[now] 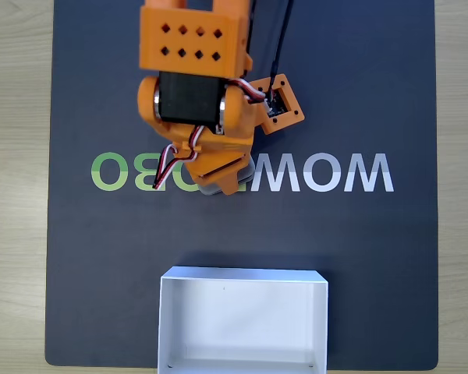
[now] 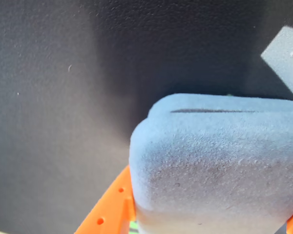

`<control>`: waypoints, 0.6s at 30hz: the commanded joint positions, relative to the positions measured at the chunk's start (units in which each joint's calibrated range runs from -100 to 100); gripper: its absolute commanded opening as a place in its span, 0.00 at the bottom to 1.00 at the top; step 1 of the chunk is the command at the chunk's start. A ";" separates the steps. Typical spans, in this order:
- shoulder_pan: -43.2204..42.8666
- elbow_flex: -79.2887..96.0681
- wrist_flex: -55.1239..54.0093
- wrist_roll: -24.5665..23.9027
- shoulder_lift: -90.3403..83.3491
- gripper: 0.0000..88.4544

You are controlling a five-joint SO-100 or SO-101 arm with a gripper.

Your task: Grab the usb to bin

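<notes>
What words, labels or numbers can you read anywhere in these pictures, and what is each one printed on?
"MOM" in white letters, printed on the dark grey mat, right of the orange arm in the fixed view.
"OBO" in green, on the same mat to the left; its last letter is partly under the orange two-finger gripper, and letters in the middle are hidden.
The grey foam-like block and the white rectangular box carry no readable text.

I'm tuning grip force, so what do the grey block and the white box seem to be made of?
The grey block looks like soft foam or felt-covered padding: matte, with a fine fuzzy grain, rounded corners and a thin slit on top in the wrist view. The white box seems to be thin card or paperboard: smooth, matte, with thin straight walls and crisp folded corners. Neither is certain from looks alone.
</notes>
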 commanded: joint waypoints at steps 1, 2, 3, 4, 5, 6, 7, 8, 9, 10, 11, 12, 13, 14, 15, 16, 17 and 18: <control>0.40 -1.58 0.14 0.13 -0.90 0.08; 0.57 -1.58 -0.12 0.08 -1.07 0.08; 0.57 -1.58 -0.21 0.08 -1.67 0.08; 0.57 -1.58 -0.21 0.08 -2.60 0.08; 0.57 -1.49 -0.21 0.08 -3.70 0.08; 0.57 -1.40 -0.12 0.08 -4.89 0.08; 0.40 -1.40 0.06 0.08 -5.99 0.08; 0.15 -1.49 0.32 0.03 -7.09 0.08; -0.02 -1.49 0.40 0.03 -8.28 0.08; -0.10 -1.49 0.40 -0.08 -9.55 0.08; -0.19 -1.49 0.40 -0.55 -11.16 0.08; -0.19 -1.49 0.14 -1.18 -12.86 0.08; -0.19 -1.49 0.06 -1.65 -14.55 0.08; -0.19 -1.49 -0.12 -1.97 -16.33 0.08; -0.19 -1.67 -0.29 -2.13 -18.20 0.08; -0.19 -1.67 -0.29 -2.13 -19.89 0.08; -0.19 -1.76 -0.47 -2.13 -21.93 0.08; -0.19 -1.76 -1.43 -2.23 -24.05 0.08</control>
